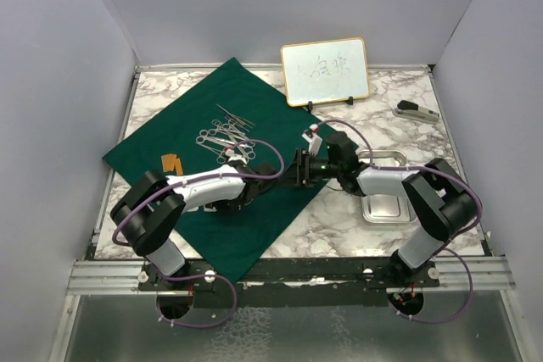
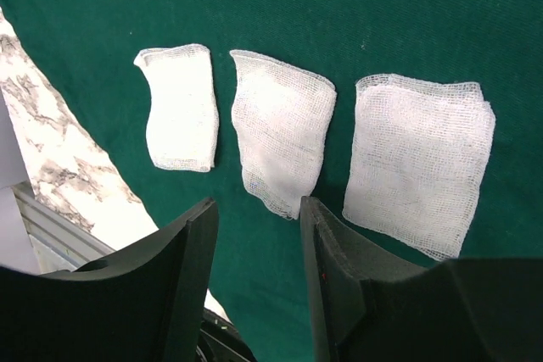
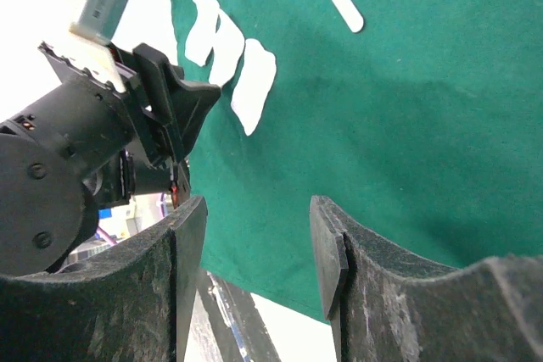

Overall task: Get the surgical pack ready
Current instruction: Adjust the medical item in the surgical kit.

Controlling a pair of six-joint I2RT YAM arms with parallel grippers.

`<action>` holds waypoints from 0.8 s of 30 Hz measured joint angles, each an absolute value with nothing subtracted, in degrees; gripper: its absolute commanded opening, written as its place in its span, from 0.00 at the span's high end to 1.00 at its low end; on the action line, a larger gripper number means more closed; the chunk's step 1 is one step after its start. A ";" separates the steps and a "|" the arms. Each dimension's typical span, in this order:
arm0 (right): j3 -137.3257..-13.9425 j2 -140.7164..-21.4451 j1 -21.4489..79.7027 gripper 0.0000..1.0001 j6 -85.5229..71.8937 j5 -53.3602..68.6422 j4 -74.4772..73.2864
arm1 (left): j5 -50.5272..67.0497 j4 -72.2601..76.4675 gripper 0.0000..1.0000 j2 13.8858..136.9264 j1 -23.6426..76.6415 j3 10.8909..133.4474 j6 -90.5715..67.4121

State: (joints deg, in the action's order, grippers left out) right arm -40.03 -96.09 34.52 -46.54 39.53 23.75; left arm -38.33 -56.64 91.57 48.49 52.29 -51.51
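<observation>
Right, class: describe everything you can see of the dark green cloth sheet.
The dark green cloth sheet looks like plain woven fabric, spread flat with faint creases on the marble table. It lies turned like a diamond, with its far corner near the whiteboard and its near corner reaching the table's front edge. On it rest silver scissor-like instruments, white gauze pieces in a row near one edge, and small brown pieces. The left arm reaches over it.
</observation>
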 measured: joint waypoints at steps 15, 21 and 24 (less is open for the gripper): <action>-37.50 -95.72 31.77 0.48 -46.96 42.15 27.49 | -38.52 -56.47 0.52 92.58 50.96 52.29 -51.11; -36.99 -96.97 31.77 0.48 -47.97 43.22 28.84 | -38.52 -56.01 0.56 93.17 50.98 52.29 -51.07; -36.99 -96.86 31.77 0.48 -47.94 43.22 28.95 | -38.50 -55.94 0.59 95.02 50.61 52.29 -50.70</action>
